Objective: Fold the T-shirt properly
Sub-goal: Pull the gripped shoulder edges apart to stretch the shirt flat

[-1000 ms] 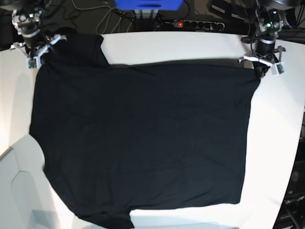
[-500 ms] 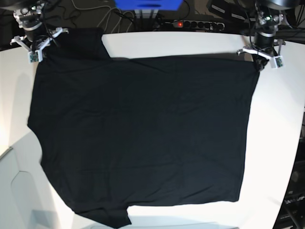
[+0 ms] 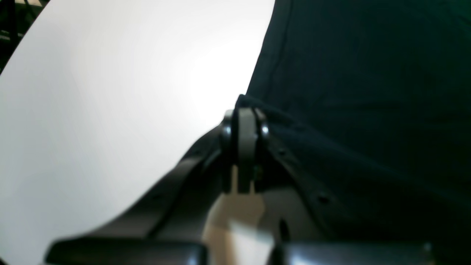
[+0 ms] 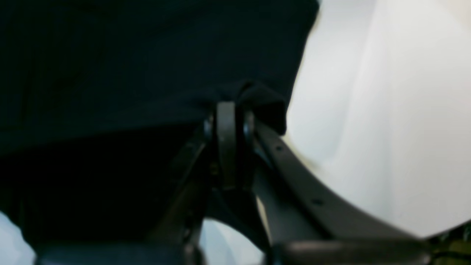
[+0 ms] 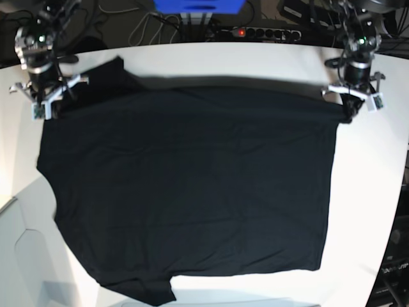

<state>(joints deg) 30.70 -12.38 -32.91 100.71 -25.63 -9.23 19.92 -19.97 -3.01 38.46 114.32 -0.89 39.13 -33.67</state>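
The black T-shirt lies spread over the white table, one sleeve at the far left and one at the near edge. My left gripper is shut on the shirt's far right corner. In the left wrist view the left gripper pinches a bunched bit of the T-shirt. My right gripper is shut on the far left corner, near the sleeve. The right wrist view shows the right gripper clamping a fold of the T-shirt. The far hem hangs slightly raised between them, casting a shadow.
Behind the table sit a power strip with a red light, loose cables and a blue box. The table's curved edge runs close to the shirt on the left. Bare white table shows beside the held corners.
Both grippers have come toward the front of the table, bringing the shirt's far edge with them. The far left sleeve has shifted and folded inward.
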